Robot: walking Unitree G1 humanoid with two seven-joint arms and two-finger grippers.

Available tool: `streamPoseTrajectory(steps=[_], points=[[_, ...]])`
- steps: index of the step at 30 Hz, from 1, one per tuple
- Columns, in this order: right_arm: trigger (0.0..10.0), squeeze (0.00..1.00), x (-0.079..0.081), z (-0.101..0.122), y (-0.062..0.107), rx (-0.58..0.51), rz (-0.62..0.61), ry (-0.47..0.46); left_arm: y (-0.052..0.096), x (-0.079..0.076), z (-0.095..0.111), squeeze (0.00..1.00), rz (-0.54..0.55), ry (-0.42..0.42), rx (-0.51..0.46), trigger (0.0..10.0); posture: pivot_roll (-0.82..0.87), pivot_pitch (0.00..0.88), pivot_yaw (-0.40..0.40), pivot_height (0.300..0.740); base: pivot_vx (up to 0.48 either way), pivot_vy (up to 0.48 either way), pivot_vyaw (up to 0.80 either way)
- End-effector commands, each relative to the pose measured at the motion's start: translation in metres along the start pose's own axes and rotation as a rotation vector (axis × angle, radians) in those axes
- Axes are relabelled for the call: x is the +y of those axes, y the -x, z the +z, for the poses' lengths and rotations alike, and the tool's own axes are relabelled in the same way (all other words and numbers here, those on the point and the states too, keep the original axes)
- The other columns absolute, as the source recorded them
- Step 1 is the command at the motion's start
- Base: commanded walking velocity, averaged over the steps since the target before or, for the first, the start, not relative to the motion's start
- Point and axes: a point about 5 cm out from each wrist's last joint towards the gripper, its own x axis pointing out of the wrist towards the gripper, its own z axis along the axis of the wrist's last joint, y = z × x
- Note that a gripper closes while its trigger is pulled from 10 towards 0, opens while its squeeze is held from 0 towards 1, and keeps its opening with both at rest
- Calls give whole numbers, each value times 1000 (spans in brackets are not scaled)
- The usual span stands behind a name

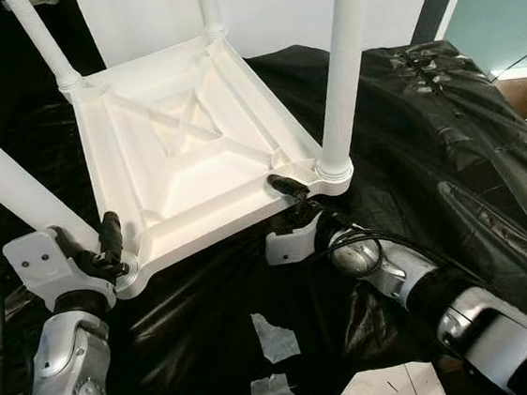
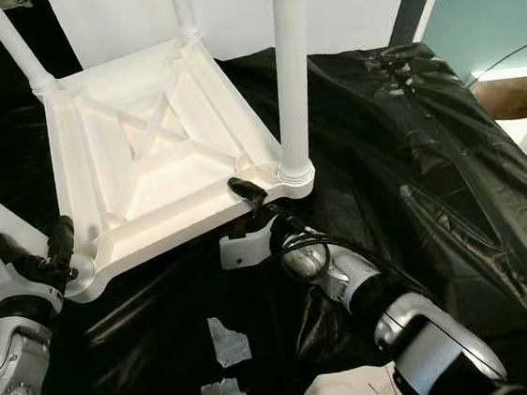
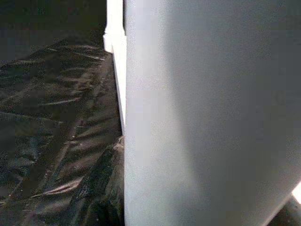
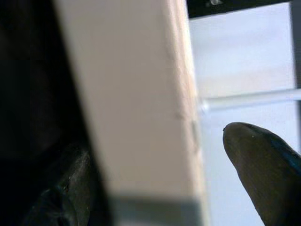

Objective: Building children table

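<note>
A: Where's the left hand [image 1: 108,247]?

B: At the near left corner of the upturned table [image 1: 184,159], its black fingers [image 1: 110,234] around the near left leg [image 1: 12,181], just above its base. Whether they grip anything I cannot tell; its wrist camera looks along a broad white surface [image 3: 211,113] with black sheeting next to it.

A: And the right hand [image 1: 291,194]?

B: At the near edge of the table, just beside the base of the near right leg [image 1: 344,66]. One finger lies over the top of the rim, and the wrist view has the white rim [image 4: 141,103] passing between a finger on each side, so it is clamped on the rim.

A: How does the table lie?

B: Upside down, ribbed underside facing up with a cross of ribs in the middle. Four white legs rise from the corners; the two far ones [image 1: 44,41] stand near a white wall.

A: What is it resting on?

B: A crinkled black plastic sheet [image 1: 427,142] spread under it. Scraps of pale tape [image 1: 274,338] are stuck on the sheet in front, between the two silver arms.
</note>
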Motion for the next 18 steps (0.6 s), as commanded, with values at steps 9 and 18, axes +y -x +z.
streamPoseTrajectory(steps=[9,18], points=[[10000,0,2,-4,-10,37,-42,86,1,-27,5,0,-204,92,-26,10000,162,90,-57,740,0,0,0],[0,0,0,0,-20,85,-125,52,2,-30,9,0,-219,93,-31,10000,173,82,-60,740,0,0,0]])
